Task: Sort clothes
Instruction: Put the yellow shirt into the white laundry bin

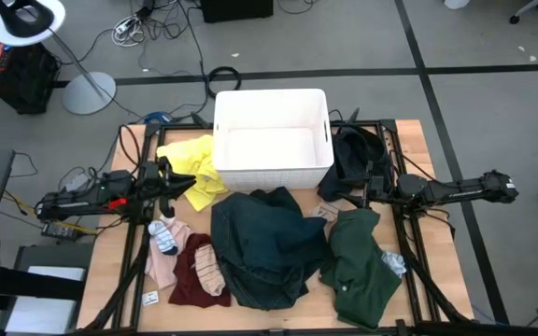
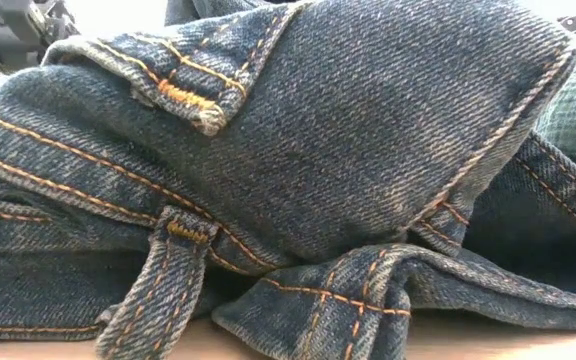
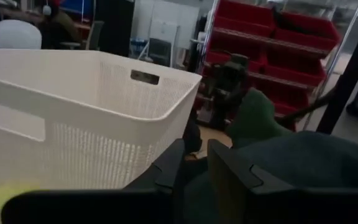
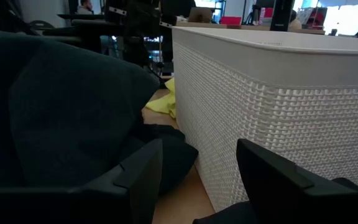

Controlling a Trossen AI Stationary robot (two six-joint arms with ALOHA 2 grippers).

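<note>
Wooden table, strewn clothes, white bin, grey floor

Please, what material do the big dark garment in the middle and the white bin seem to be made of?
The dark teal garment looks like denim: a diagonal twill weave, orange topstitching and a belt loop show. The white bin looks like matte moulded plastic, with finely perforated mesh walls and a solid rim.

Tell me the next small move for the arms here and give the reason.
Probably lower the left gripper onto the yellow garment right beside it and close. Nothing is held yet: the white bin looks empty, and the clothes still lie around it on the table. The right gripper hangs open between the black garment and the green one, so it could wait.
</note>
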